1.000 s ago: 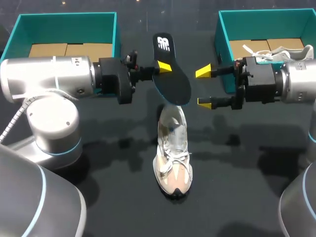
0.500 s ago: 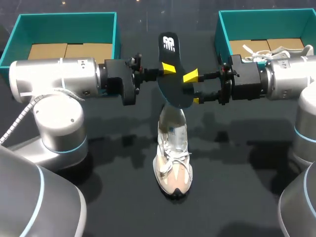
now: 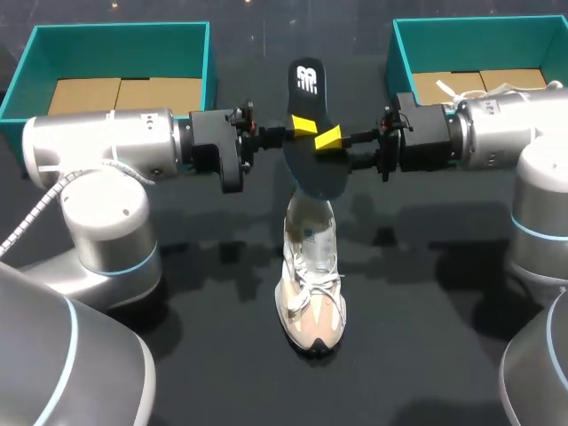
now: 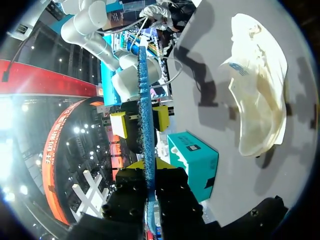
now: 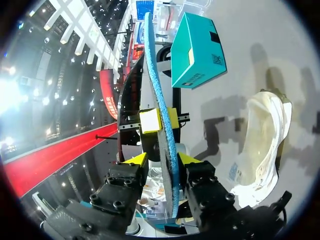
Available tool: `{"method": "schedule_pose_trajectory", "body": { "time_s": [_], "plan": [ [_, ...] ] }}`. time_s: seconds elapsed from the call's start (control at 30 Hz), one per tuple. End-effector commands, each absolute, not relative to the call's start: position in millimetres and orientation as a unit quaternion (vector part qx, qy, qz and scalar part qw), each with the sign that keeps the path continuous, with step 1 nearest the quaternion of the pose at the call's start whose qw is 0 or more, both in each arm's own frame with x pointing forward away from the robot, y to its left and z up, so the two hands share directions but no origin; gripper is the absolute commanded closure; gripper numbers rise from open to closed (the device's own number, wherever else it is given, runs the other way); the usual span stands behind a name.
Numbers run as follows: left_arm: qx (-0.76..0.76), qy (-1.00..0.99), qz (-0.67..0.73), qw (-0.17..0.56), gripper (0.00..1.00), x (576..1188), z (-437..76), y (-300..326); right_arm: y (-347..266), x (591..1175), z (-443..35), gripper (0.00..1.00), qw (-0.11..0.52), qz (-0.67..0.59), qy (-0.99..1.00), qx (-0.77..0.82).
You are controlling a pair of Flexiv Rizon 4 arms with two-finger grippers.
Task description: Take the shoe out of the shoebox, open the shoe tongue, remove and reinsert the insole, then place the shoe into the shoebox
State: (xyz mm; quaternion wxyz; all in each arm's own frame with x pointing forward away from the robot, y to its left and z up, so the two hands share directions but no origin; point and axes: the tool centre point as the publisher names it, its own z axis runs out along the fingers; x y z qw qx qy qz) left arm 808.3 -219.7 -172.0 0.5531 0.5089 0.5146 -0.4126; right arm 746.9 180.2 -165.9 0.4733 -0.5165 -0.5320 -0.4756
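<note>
Left gripper (image 3: 298,130), clamped on the insole (image 3: 312,170) held at upper centre of the head view; right gripper (image 3: 330,144), newly arrived from frame right, fingers apart astride that insole, probably for a handover before reinsertion; shoe (image 3: 311,275) below, mid-frame.

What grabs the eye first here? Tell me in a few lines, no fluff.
A black insole hangs in mid-air over the middle of the table, clamped by the left gripper, with the right gripper at its opposite side. Directly below it a pale shoe stands on the dark surface, toe towards the head camera. A teal left shoebox and right shoebox sit open at the far corners.
</note>
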Motion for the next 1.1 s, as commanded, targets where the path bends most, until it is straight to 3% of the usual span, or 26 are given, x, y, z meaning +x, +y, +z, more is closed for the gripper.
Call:
{"method": "schedule_pose_trajectory", "body": {
  "time_s": [0.03, 0.3, 0.5, 0.63, 0.9, 0.93, 1.0, 1.1],
  "plan": [
    [0.509, 0.512, -0.413, 0.555, 1.00, 809, -172, -222, 187, 750, -170, 0.69, 0.478, -0.475, -0.533, -0.512],
    [0.508, 0.510, -0.417, 0.555, 1.00, 810, -174, -224, 188, 750, -173, 0.78, 0.481, -0.474, -0.529, -0.514],
    [0.511, 0.508, -0.417, 0.554, 1.00, 809, -175, -224, 187, 751, -174, 0.80, 0.483, -0.475, -0.527, -0.513],
    [0.511, 0.508, -0.416, 0.555, 1.00, 809, -175, -224, 188, 753, -175, 1.00, 0.484, -0.476, -0.528, -0.511],
    [0.508, 0.513, -0.418, 0.552, 1.00, 810, -176, -225, 186, 753, -175, 1.00, 0.482, -0.475, -0.532, -0.509],
    [0.508, 0.514, -0.419, 0.550, 0.71, 810, -176, -225, 185, 754, -175, 1.00, 0.482, -0.477, -0.531, -0.508],
    [0.508, 0.516, -0.427, 0.541, 0.00, 806, -175, -221, 182, 754, -175, 1.00, 0.480, -0.480, -0.531, -0.507],
    [0.510, 0.537, -0.425, 0.521, 0.00, 799, -175, -206, 176, 756, -176, 1.00, 0.477, -0.487, -0.531, -0.503]
  ]
}}
